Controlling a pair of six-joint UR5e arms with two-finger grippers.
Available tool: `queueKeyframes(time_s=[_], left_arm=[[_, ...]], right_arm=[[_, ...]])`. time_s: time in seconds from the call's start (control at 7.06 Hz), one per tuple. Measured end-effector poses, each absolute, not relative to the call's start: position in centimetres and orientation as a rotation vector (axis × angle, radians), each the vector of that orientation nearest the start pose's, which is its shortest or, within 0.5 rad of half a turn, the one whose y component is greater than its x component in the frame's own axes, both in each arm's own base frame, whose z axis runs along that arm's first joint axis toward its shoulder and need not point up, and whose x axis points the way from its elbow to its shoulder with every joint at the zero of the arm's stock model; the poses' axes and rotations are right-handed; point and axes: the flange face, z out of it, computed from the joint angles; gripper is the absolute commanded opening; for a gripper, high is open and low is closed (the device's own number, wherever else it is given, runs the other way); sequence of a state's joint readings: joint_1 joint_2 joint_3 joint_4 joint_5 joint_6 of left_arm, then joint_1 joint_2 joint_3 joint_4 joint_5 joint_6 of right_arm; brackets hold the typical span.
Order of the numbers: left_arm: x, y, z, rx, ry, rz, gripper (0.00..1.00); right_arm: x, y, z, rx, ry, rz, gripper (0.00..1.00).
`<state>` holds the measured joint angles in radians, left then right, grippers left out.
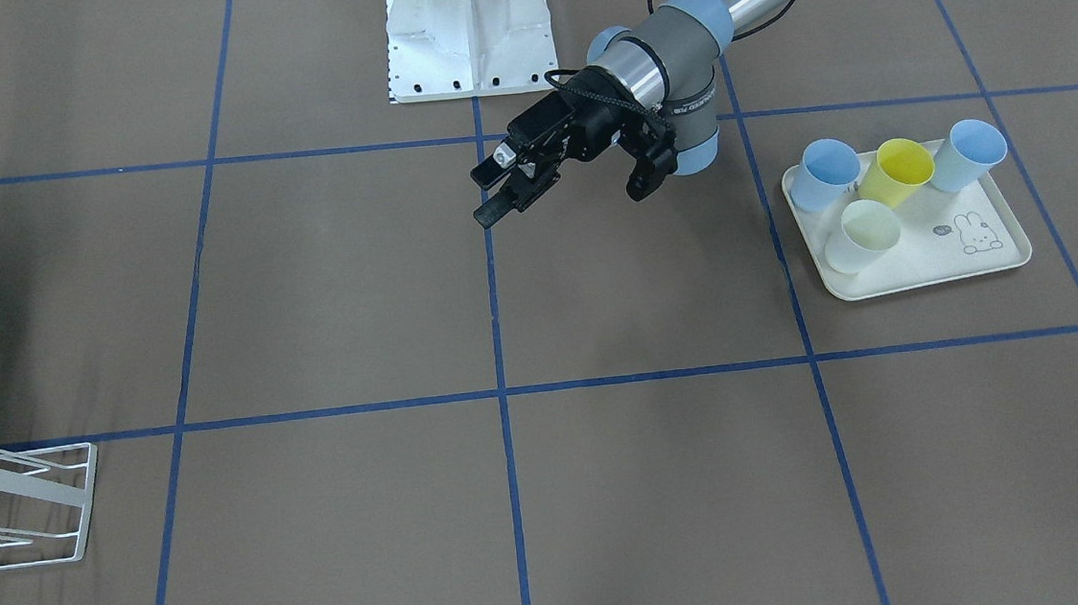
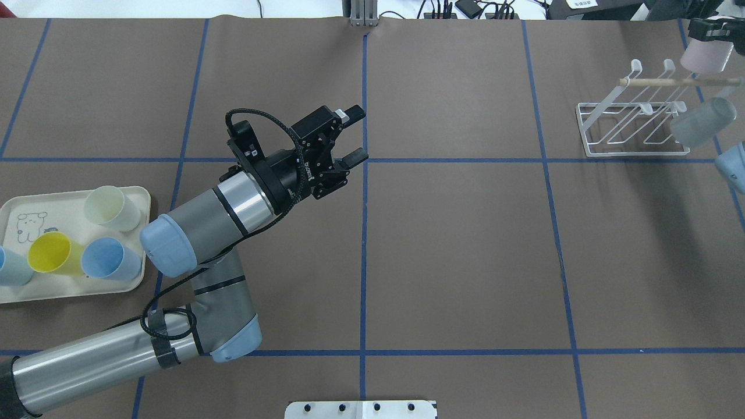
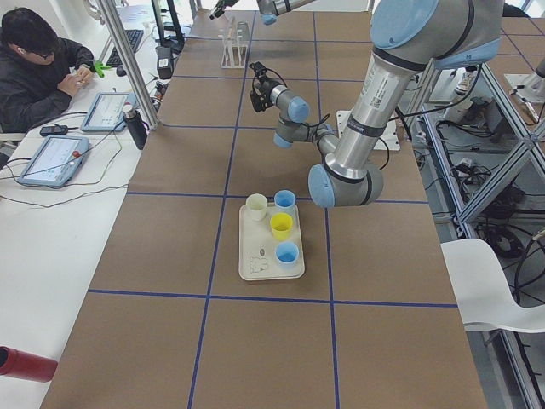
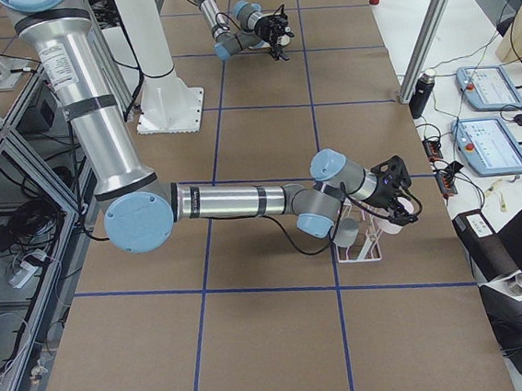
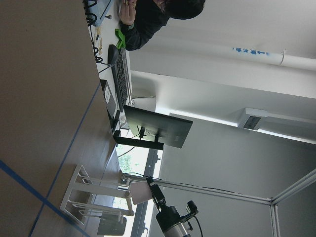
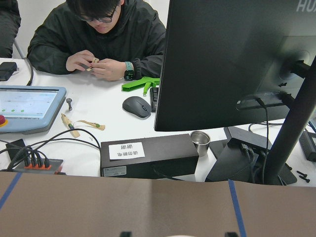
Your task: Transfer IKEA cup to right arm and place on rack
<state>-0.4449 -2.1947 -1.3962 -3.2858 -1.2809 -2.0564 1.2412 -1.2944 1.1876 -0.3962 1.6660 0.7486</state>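
My right gripper [image 2: 709,34] is at the far right, shut on a pale pink IKEA cup [image 2: 703,56] held on its side just above the white wire rack [image 2: 628,131], near its wooden rod [image 2: 669,82]. The right side view shows the same cup [image 4: 399,225] at the rack's [image 4: 366,246] outer end. A grey cup [image 2: 698,128] hangs on a rack prong. Over the table's middle my left gripper [image 2: 356,132] hovers open with nothing between its fingers. In the front view it [image 1: 565,198] points toward the rack [image 1: 36,506].
A cream rabbit-print tray [image 2: 35,203] on the left holds several cups, blue, yellow and pale green. The white robot base plate [image 1: 467,29] sits at the table's near edge. A person [image 3: 38,68] sits at a desk with tablets beside the table.
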Motion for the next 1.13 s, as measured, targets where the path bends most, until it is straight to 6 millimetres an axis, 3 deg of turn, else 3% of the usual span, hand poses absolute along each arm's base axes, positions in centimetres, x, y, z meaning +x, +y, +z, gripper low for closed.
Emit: queueKeyframes(time_s=[0.14, 0.28, 0.71, 1.13], left_arm=[[49.5, -41.5, 20.1, 0.129, 2.257, -0.832, 1.00], [49.5, -41.5, 20.1, 0.128, 2.258, -0.832, 1.00], [49.4, -41.5, 20.1, 0.130, 2.259, -0.831, 1.00], [48.4, -41.6, 19.9, 0.173, 2.240, -0.809, 1.00]], right_arm=[[-9.2, -64.4, 57.8, 0.868, -0.622, 0.325, 0.93], [-9.2, -64.2, 58.2, 0.862, -0.622, 0.323, 1.00], [-8.8, -63.5, 58.1, 0.882, -0.659, 0.307, 1.00], [-5.2, -63.5, 55.1, 0.870, -0.787, 0.278, 1.00]])
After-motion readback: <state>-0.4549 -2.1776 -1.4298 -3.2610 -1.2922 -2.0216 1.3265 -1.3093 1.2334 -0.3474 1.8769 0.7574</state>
